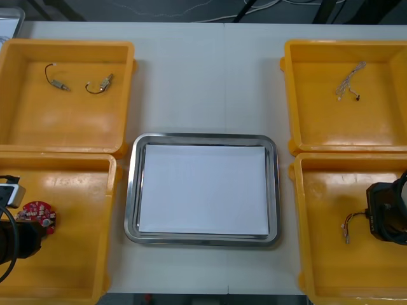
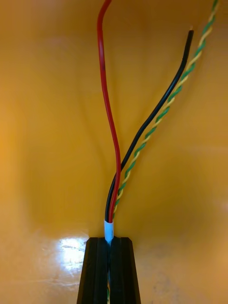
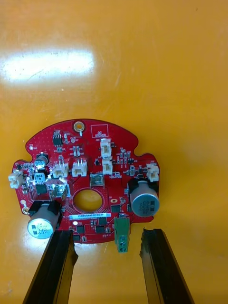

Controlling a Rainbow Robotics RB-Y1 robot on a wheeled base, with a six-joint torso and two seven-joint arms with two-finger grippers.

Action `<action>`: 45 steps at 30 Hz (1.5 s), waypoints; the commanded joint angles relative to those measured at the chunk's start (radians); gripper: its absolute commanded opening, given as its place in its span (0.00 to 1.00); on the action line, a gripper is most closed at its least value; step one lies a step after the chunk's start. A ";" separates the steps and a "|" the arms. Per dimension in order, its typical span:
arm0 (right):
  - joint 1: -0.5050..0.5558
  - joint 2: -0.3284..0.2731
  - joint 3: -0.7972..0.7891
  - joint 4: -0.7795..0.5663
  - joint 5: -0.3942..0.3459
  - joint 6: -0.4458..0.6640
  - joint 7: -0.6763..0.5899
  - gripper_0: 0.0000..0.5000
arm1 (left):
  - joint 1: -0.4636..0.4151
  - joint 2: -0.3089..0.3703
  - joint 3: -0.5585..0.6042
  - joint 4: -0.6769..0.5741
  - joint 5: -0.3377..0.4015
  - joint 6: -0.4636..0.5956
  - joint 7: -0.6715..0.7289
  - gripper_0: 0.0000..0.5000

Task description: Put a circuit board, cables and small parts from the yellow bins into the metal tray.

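Seeing left jaws spread wide, edge of the red circuit board (image 3: pixel 118 180) right between the tips, flat in the near left yellow bin (image 1: pixel 76 241). Right jaws clamped on a red, black and green-yellow cable bundle (image 2: pixel 112 209) over the near right yellow bin (image 1: pixel 331 190). Between the bins, metal tray (image 1: pixel 130 190) white inside.

The round red circuit board (image 3: pixel 85 164) bears a white-outlined box that seems to read "QC STICKER"; the print on its white label strip (image 3: pixel 90 215) is too small to read.

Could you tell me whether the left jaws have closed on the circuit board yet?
No, on the left gripper the jaws stand apart, with the board edge just between them.
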 commanded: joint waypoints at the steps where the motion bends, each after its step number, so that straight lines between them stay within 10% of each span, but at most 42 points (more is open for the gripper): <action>1: -0.024 -0.024 0.021 -0.029 -0.018 0.056 0.009 0.00 | 0.039 -0.023 -0.008 -0.004 -0.016 -0.013 -0.032 0.83; 31: -0.075 -0.096 0.054 -0.351 -0.056 0.315 0.107 0.00 | 0.017 -0.054 -0.068 0.005 -0.105 -0.029 -0.024 0.81; 45: -0.052 -0.106 0.066 -0.474 -0.070 0.315 0.440 0.00 | 0.014 -0.059 -0.068 0.017 -0.119 -0.042 -0.018 0.67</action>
